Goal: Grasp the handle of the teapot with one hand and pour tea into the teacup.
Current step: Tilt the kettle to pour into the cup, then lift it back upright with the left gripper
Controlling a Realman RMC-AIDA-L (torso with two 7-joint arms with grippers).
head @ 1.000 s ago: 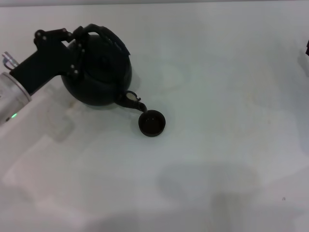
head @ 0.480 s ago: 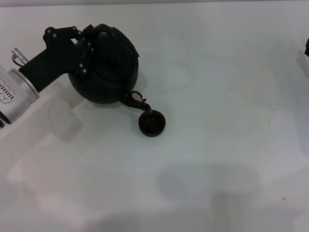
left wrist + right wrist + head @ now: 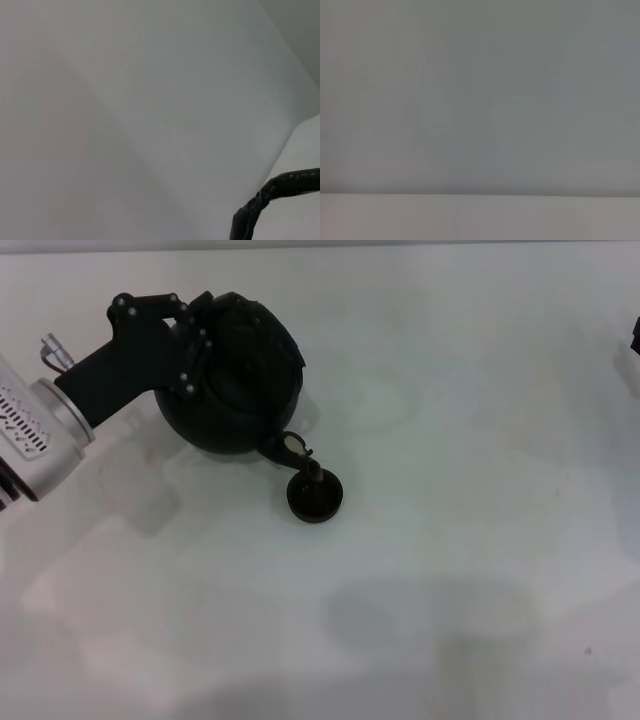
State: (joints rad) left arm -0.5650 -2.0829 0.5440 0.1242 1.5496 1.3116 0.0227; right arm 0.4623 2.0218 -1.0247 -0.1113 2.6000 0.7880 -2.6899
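obstacles: teapot [image 3: 232, 380] upper left, held in my left claw [image 3: 190, 335], spout just over teacup [image 3: 315, 496] below it | free: my way across the tabletop [image 3: 460, 540] is open through centre, right and lower frame

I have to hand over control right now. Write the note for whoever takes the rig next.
Left tool: shut on the handle, holding the teapot tipped, spout over the teacup.
Right tool: barely visible at the head view's right edge, parked.
The teacup stands on the white table.
Done: handle grasped, teapot brought to the cup and tilted.
Left: finish pouring, right the teapot, set it down. Cup's fill level cannot be judged.
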